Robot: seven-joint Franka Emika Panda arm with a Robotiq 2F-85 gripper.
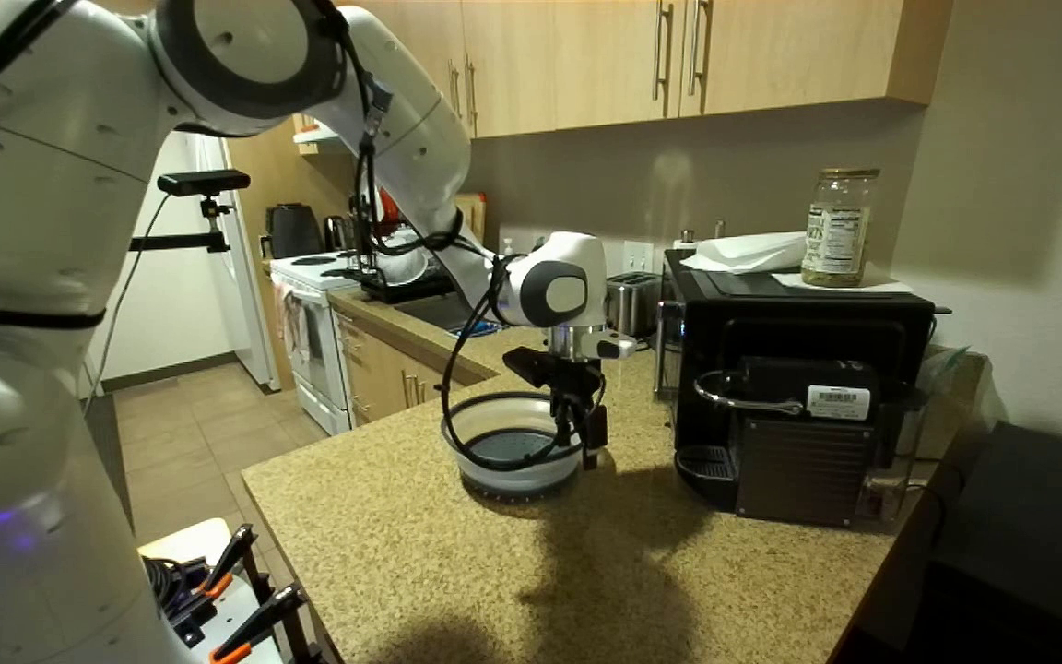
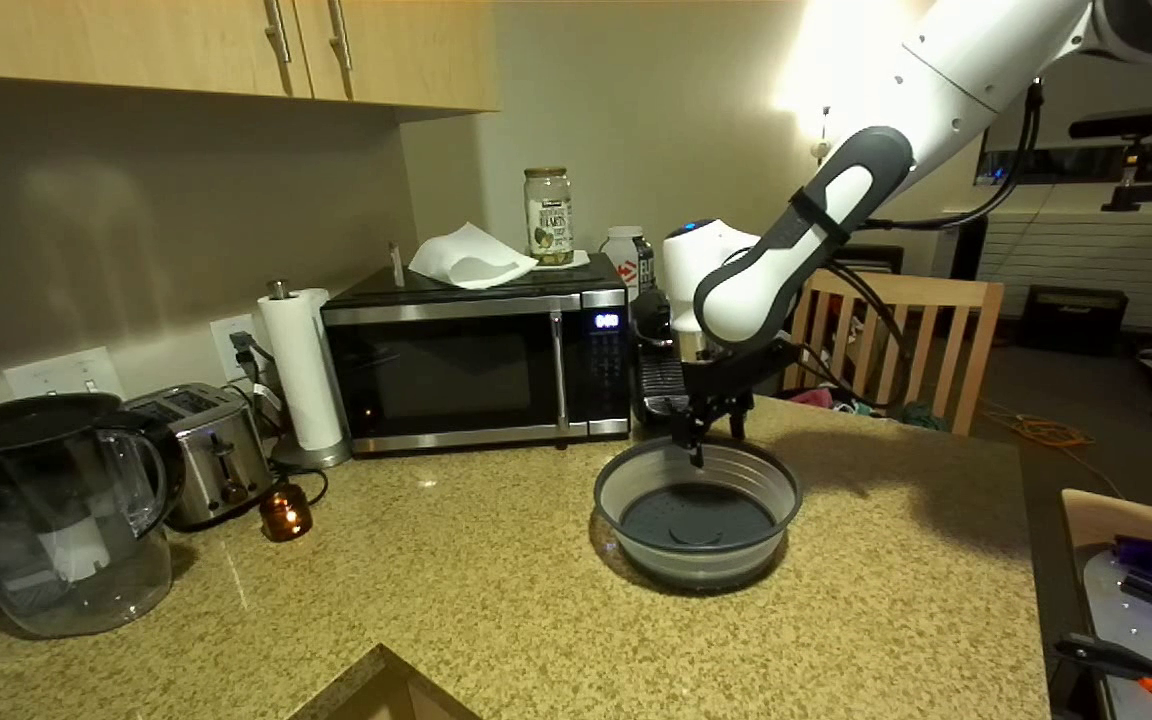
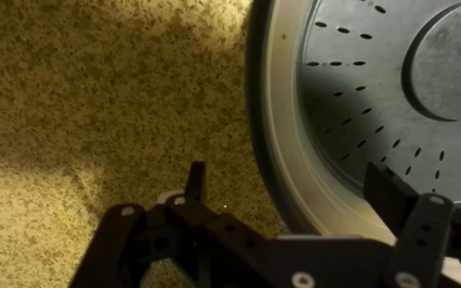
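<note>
Grey round colander (image 2: 698, 515); dark rim (image 3: 257, 80), slotted base (image 3: 382, 72).

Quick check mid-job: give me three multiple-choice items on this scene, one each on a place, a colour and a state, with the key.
1. Where is the glass jar?
A) on the floor
B) on top of the microwave
C) on the toaster

2. What colour is the perforated base of the colander?
A) red
B) yellow
C) grey

3. How do the jaws stand?
A) open, holding nothing
B) shut on the jar
C) shut and empty

1 B: both exterior views show it standing up there.
2 C: the wrist view shows grey around the drain holes.
3 A: the wrist view shows them spread apart, clamped on nothing.
</note>
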